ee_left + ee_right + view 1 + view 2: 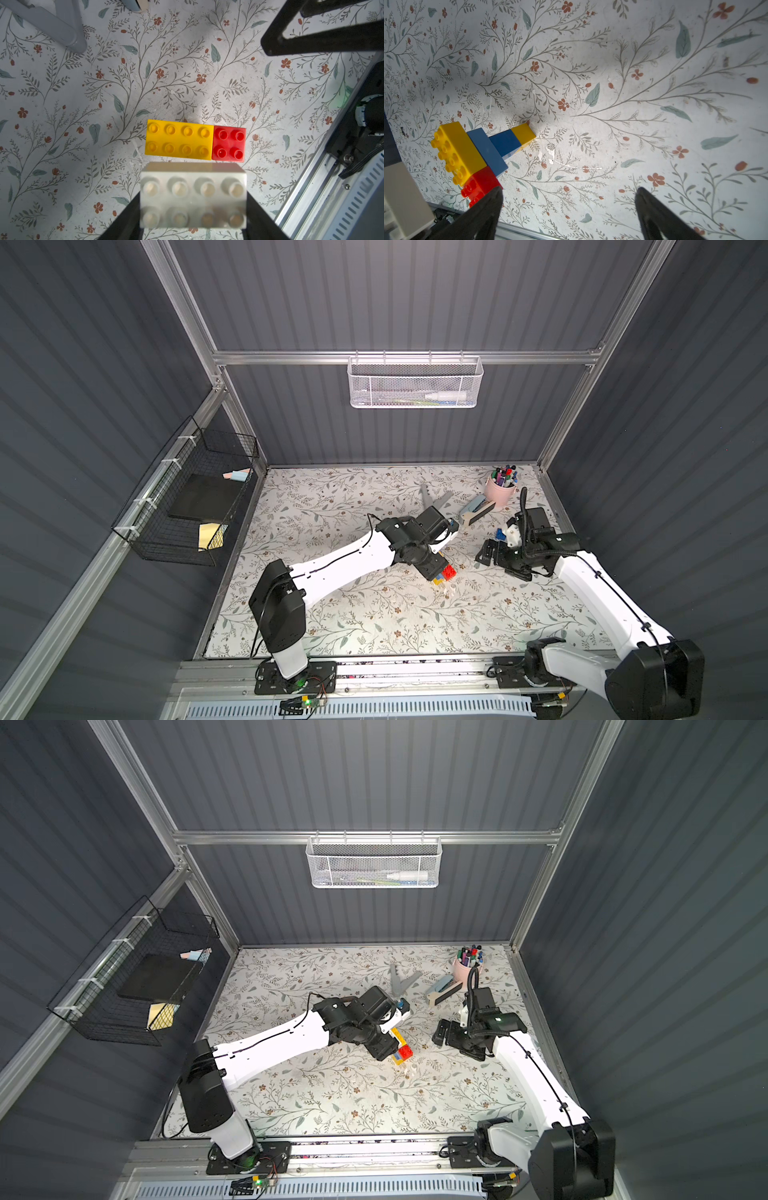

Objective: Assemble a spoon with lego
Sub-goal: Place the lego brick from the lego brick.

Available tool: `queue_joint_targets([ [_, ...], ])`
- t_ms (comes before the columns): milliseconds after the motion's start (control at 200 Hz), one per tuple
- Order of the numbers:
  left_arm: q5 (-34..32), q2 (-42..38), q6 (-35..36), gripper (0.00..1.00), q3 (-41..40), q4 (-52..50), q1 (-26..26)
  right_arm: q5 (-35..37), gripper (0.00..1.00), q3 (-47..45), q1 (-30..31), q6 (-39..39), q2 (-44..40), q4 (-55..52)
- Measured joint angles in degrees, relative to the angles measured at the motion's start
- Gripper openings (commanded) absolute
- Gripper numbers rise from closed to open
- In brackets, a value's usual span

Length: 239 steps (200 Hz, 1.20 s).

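The spoon (pixel 481 149) lies on the flowered table: a yellow-and-blue handle (pixel 513 139), a blue oblong brick, then a yellow oblong brick (pixel 178 142) with a red square brick (pixel 228 144) at its end. In both top views only the red brick (pixel 449 572) (pixel 405 1052) and some yellow and blue show beside the left arm. My left gripper (pixel 193 207) is shut on a white oblong lego brick (pixel 193 172), held above the table alongside the yellow brick. My right gripper (pixel 569 193) (pixel 488 551) stands open and empty over bare table, one finger next to the red brick.
A grey V-shaped piece (pixel 432 497), a wooden-handled tool (pixel 478 510) and a pink cup of pens (pixel 500 489) sit at the back. A black wire basket (pixel 187 506) hangs on the left wall, a white mesh basket (pixel 413 383) on the back wall. A metal rail (pixel 415 668) runs along the front.
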Motion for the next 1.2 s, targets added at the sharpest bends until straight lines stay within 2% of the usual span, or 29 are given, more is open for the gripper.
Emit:
queue_joint_targets([
  [365,-0.76,2.78,0.0,0.67,1.75,0.44,-1.66,-1.29,0.99,0.0,0.0,-0.02,0.0,0.17],
  [1196,-4.09,5.68,1.09,0.71,3.06,2.01,-1.66,-3.87,0.99,-0.48,0.0,-0.26,-0.02,0.48],
])
